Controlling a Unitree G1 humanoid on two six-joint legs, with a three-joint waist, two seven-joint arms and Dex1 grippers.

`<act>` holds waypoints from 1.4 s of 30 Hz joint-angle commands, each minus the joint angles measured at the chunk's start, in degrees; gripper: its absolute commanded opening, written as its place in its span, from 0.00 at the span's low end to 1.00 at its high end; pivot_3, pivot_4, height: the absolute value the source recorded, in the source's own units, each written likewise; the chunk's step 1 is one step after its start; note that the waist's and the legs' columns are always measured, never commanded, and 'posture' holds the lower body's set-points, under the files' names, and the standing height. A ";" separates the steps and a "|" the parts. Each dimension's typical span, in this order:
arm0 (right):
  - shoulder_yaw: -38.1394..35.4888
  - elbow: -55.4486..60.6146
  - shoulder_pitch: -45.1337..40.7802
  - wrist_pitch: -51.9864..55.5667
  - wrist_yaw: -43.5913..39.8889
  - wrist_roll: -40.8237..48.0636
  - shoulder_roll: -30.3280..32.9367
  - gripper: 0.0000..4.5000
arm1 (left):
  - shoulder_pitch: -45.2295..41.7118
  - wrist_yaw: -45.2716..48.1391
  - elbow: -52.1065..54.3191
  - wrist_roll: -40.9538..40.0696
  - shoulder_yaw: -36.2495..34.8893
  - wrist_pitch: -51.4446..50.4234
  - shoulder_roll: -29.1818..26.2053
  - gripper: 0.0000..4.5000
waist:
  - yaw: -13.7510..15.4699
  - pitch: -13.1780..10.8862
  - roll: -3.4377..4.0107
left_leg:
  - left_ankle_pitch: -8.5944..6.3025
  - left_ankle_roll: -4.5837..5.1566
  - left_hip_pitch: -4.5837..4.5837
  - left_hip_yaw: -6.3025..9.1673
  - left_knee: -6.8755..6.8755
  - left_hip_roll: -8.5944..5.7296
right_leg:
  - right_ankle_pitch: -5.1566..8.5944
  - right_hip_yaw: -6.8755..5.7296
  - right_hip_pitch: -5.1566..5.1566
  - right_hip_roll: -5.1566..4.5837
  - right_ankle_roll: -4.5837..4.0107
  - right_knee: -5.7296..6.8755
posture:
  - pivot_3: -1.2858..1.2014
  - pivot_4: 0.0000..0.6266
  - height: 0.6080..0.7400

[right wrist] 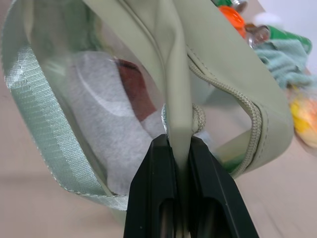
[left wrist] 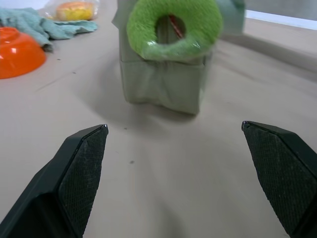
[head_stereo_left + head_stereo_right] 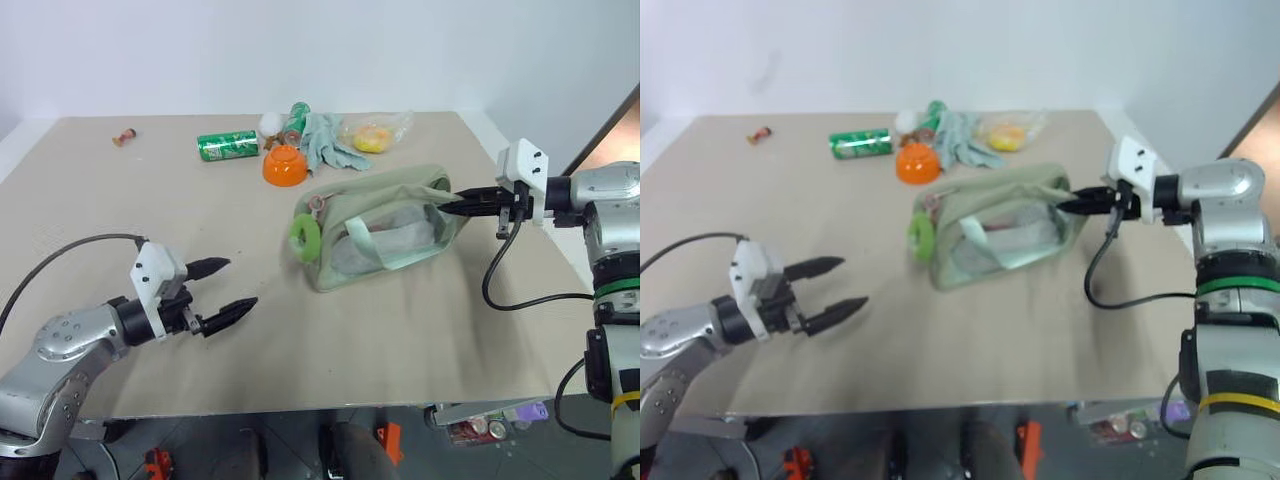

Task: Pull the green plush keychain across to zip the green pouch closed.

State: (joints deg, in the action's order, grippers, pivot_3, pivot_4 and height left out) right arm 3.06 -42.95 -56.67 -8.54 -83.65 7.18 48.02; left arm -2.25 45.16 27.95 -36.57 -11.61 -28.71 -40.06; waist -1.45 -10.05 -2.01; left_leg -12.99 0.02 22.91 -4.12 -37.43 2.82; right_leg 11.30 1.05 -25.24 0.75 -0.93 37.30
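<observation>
Room is good on the near side: bare table [image 3: 330, 370] lies between my left gripper [image 3: 223, 288] and the green pouch [image 3: 385, 225], and its near edge is well behind the arm. I keep this gripper's jaws released and wide, pointing at the green plush keychain [image 2: 173, 27], which hangs on the pouch's left end, near but apart. My right gripper [image 1: 179, 148] is clenched on a fabric fold at the pouch's right end; I judge this anchors the bag against the zipper pull. That end sits near the table's right edge. Farther, an orange bowl [image 3: 285, 165], grey-green glove [image 3: 327, 140] and green can [image 3: 228, 145] stay apart from the zipper's path.
</observation>
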 commanded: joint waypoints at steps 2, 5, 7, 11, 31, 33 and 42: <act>-2.17 8.58 2.22 3.21 -0.26 4.17 -1.24 0.00 | -1.76 0.34 -1.13 0.59 -1.79 1.59 -0.59 1.00 | -0.01 0.00 0.00 | 0.00 0.00 -0.03 -0.06 0.01 0.06 | -0.01 0.01 0.00 0.05 -0.04 0.01 | 0.52 0.24 1.00; -2.35 13.81 4.67 5.60 0.76 5.66 -2.53 0.00 | -2.27 -0.35 -2.41 0.47 -2.69 1.79 0.12 1.00 | -0.08 0.00 0.00 | 0.00 0.00 -0.06 -0.14 0.01 0.12 | -0.02 0.05 -0.01 0.09 -0.06 0.02 | 0.52 0.24 1.00; -2.13 18.16 6.43 9.01 2.09 6.60 -3.51 0.00 | -2.30 -0.64 -3.18 -0.15 -3.90 2.00 0.46 1.00 | -0.09 0.00 0.00 | 0.00 0.00 -0.06 -0.20 0.01 0.17 | -0.03 0.06 -0.02 0.09 -0.06 0.02 | 0.52 0.24 1.00; -1.84 24.77 8.99 16.10 5.51 7.40 -4.68 0.00 | -1.61 -1.29 -3.92 0.02 -6.60 3.30 0.99 1.00 | -0.11 0.00 0.00 | 0.00 -0.01 -0.07 -0.26 0.01 0.27 | -0.03 0.09 -0.05 0.09 -0.06 0.05 | 0.52 0.24 1.00; 5.17 51.24 10.64 48.66 23.08 11.49 -13.64 0.00 | 7.35 -1.53 -2.50 1.58 -13.20 8.64 1.72 1.00 | -0.37 0.05 -0.07 | -0.06 -0.18 -0.08 -0.34 0.01 0.40 | 0.01 0.08 -0.11 0.13 -0.13 0.05 | 0.52 0.24 1.00; 5.81 50.19 9.66 48.09 24.13 11.01 -15.12 0.00 | 6.90 -1.91 -2.88 1.78 -13.35 9.11 1.92 1.00 | -0.52 0.05 -0.07 | -0.06 -0.18 -0.08 -0.35 0.00 0.44 | 0.00 0.08 -0.12 0.17 -0.12 0.05 | 0.52 0.24 1.00; 7.05 44.44 8.53 43.34 26.14 8.03 -17.29 0.00 | 5.85 -3.60 -3.44 0.62 -13.56 8.20 2.34 1.00 | -0.52 0.07 -0.10 | -0.07 -0.18 -0.07 -0.35 0.01 0.52 | -0.01 0.08 -0.13 0.25 -0.21 0.05 | 0.52 0.24 1.00</act>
State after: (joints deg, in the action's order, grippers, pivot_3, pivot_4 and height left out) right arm 9.88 2.19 -47.21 36.23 -58.08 15.52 31.00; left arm 4.10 42.11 24.05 -35.00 -23.07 -20.65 -37.57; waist -1.98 -9.99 -2.12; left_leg -13.06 -0.17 22.84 -4.46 -37.42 3.34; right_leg 11.29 1.13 -25.37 1.01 -1.14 37.35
